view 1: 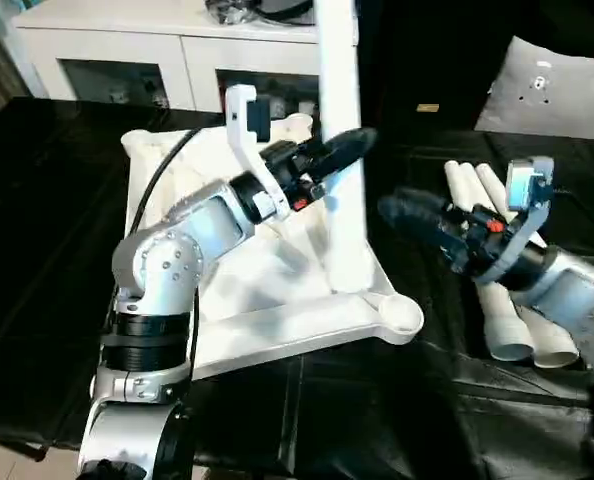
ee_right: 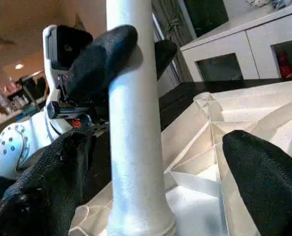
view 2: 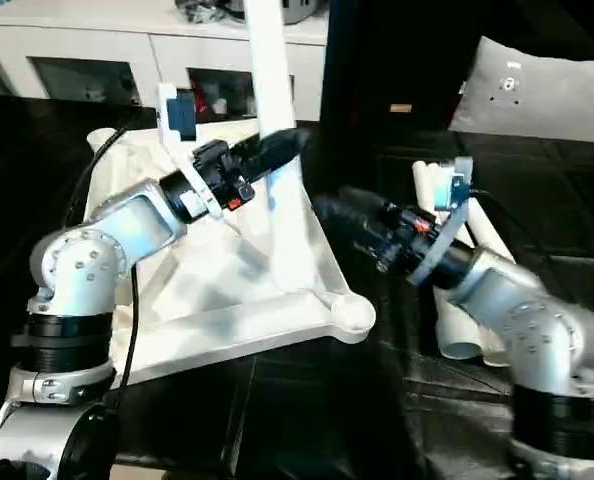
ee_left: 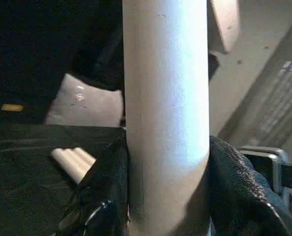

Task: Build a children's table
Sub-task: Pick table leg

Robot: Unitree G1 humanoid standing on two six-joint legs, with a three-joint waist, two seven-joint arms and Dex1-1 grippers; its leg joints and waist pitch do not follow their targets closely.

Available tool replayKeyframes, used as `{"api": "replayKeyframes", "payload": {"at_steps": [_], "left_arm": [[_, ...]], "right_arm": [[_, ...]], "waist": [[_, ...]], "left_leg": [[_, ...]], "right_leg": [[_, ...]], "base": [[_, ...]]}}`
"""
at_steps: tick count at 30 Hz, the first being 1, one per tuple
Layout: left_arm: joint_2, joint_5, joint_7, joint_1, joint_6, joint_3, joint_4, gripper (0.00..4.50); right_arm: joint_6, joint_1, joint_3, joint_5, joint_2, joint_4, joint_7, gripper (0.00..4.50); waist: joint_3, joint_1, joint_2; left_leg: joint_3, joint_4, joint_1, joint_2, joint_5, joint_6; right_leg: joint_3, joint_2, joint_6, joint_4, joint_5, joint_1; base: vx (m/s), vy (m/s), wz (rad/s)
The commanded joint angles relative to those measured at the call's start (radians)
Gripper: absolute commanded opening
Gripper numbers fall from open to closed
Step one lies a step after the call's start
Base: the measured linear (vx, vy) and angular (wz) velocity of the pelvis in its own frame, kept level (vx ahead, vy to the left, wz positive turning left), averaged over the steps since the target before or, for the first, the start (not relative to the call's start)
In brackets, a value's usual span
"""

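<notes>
We see the right gripper [view 2: 327, 211] spread wide, empty, beside the upright leg [view 1: 339, 150]; leg's long axis vertical, foot hanging just inboard of a tabletop [view 1: 277, 320] corner socket; just past it the left gripper [view 1: 352, 143] pinches the leg; 3 spare legs [view 1: 517, 330] lie behind our right claw.

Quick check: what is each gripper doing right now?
Left gripper: shut on the upright leg.
Right gripper: open, holding nothing.
</notes>
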Motion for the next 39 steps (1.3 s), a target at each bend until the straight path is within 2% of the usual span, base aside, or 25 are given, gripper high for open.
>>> {"api": "replayKeyframes", "payload": {"at_steps": [1, 6, 7, 9, 10, 14, 15, 16, 18, 19, 28, 29, 34, 36, 39], "left_arm": [[0.024, 0.007, -0.068, -0.018, -0.008, -0.055, -0.05, 1.85], [0.057, 0.086, -0.115, -0.022, -0.072, -0.131, -0.062, 1.85], [0.068, 0.118, -0.131, -0.025, -0.095, -0.159, -0.064, 1.85], [0.071, 0.133, -0.137, -0.027, -0.11, -0.172, -0.062, 1.85], [0.072, 0.15, -0.14, -0.029, -0.127, -0.188, -0.062, 1.85], [0.076, 0.169, -0.152, -0.023, -0.154, -0.212, -0.069, 1.85], [0.075, 0.171, -0.153, -0.022, -0.157, -0.214, -0.068, 1.85], [0.074, 0.175, -0.156, -0.021, -0.163, -0.217, -0.067, 1.85], [0.069, 0.18, -0.159, -0.016, -0.17, -0.222, -0.071, 1.85], [0.067, 0.182, -0.16, -0.013, -0.174, -0.225, -0.073, 1.85], [0.053, 0.169, -0.182, 0.0, -0.181, -0.249, -0.093, 1.85], [0.053, 0.17, -0.184, 0.002, -0.182, -0.252, -0.095, 1.85], [0.049, 0.173, -0.187, 0.006, -0.184, -0.259, -0.099, 1.85], [0.046, 0.173, -0.189, 0.005, -0.183, -0.258, -0.099, 1.85], [0.045, 0.177, -0.192, 0.002, -0.185, -0.259, -0.094, 1.85]], "right_arm": [[-0.005, -0.034, 0.037, -0.031, -0.035, -0.016, 0.042, 4.5], [-0.014, -0.065, 0.084, -0.077, -0.072, 0.01, 0.1, 4.5], [-0.021, -0.062, 0.122, -0.094, -0.094, -0.009, 0.139, 4.5], [-0.027, -0.063, 0.147, -0.106, -0.098, -0.014, 0.147, 4.5], [-0.03, -0.069, 0.174, -0.119, -0.095, -0.015, 0.149, 4.5], [-0.049, -0.087, 0.207, -0.15, -0.083, 0.016, 0.147, 4.5], [-0.052, -0.089, 0.21, -0.156, -0.081, 0.022, 0.148, 4.21], [-0.057, -0.092, 0.214, -0.166, -0.079, 0.031, 0.151, 4.21], [-0.066, -0.092, 0.222, -0.178, -0.075, 0.044, 0.153, 4.08], [-0.073, -0.092, 0.227, -0.184, -0.074, 0.05, 0.154, 3.84], [-0.09, -0.099, 0.25, -0.207, -0.047, 0.071, 0.141, 3.2], [-0.09, -0.099, 0.251, -0.208, -0.044, 0.071, 0.141, 2.98], [-0.09, -0.094, 0.257, -0.213, -0.035, 0.074, 0.144, 2.71], [-0.089, -0.087, 0.263, -0.218, -0.035, 0.073, 0.143, 2.44], [-0.096, -0.083, 0.272, -0.235, -0.035, 0.071, 0.142, 2.29]], "waist": [[-0.075, 0.004, -0.027], [-0.074, 0.003, -0.029], [-0.074, 0.004, -0.029], [-0.075, 0.004, -0.032], [-0.076, 0.003, -0.031], [-0.077, 0.003, -0.032], [-0.077, 0.002, -0.032], [-0.076, 0.003, -0.035], [-0.077, 0.004, -0.034], [-0.077, 0.002, -0.033], [-0.078, 0.003, -0.034], [-0.077, 0.001, -0.034], [-0.078, 0.001, -0.032], [-0.078, 0.002, -0.03], [-0.078, 0.001, -0.031]], "left_leg": [[-0.007, -0.06, 0.028, 0.056, -0.066, 0.039], [-0.007, -0.06, 0.029, 0.059, -0.063, 0.04], [-0.008, -0.059, 0.028, 0.059, -0.062, 0.043], [-0.008, -0.059, 0.028, 0.06, -0.06, 0.047], [-0.008, -0.058, 0.029, 0.06, -0.047, 0.048], [-0.007, -0.057, 0.029, 0.061, -0.043, 0.052], [-0.006, -0.057, 0.029, 0.06, -0.046, 0.05], [-0.006, -0.057, 0.029, 0.06, -0.048, 0.051], [-0.005, -0.056, 0.03, 0.061, -0.055, 0.05], [-0.006, -0.056, 0.03, 0.061, -0.052, 0.051], [-0.005, -0.054, 0.03, 0.061, -0.049, 0.058], [-0.005, -0.055, 0.029, 0.06, -0.053, 0.059], [-0.005, -0.055, 0.031, 0.062, -0.062, 0.051], [-0.005, -0.055, 0.032, 0.062, -0.065, 0.047], [-0.005, -0.055, 0.032, 0.062, -0.067, 0.045]], "right_leg": [[0.015, -0.067, -0.237, -0.068, -0.001, 0.034], [0.016, -0.068, -0.228, -0.067, 0.002, 0.035], [0.016, -0.069, -0.226, -0.067, 0.006, 0.036], [0.016, -0.069, -0.222, -0.067, 0.015, 0.036], [0.015, -0.069, -0.23, -0.063, 0.036, 0.035], [0.014, -0.069, -0.252, -0.059, 0.053, 0.035], [0.014, -0.069, -0.256, -0.059, 0.05, 0.034], [0.014, -0.069, -0.256, -0.06, 0.048, 0.035], [0.014, -0.07, -0.262, -0.06, 0.039, 0.034], [0.014, -0.07, -0.265, -0.059, 0.047, 0.035], [0.014, -0.07, -0.271, -0.056, 0.059, 0.035], [0.014, -0.069, -0.271, -0.057, 0.052, 0.035], [0.014, -0.069, -0.267, -0.057, 0.042, 0.034], [0.014, -0.069, -0.267, -0.057, 0.042, 0.034], [0.014, -0.069, -0.265, -0.057, 0.044, 0.034]], "base": [[0.0, 0.0, 0.0], [0.0, 0.0, 0.0], [0.0, 0.0, 0.0], [0.0, 0.0, 0.0], [0.0, 0.0, 0.0], [0.0, 0.0, 0.0], [0.0, 0.0, 0.0], [0.0, 0.0, 0.0], [0.0, 0.0, 0.0], [0.0, 0.0, 0.0], [0.0, 0.0, 0.0], [0.0, 0.0, 0.0], [0.0, 0.0, 0.0], [0.0, 0.0, 0.0], [0.0, 0.0, 0.0]]}}
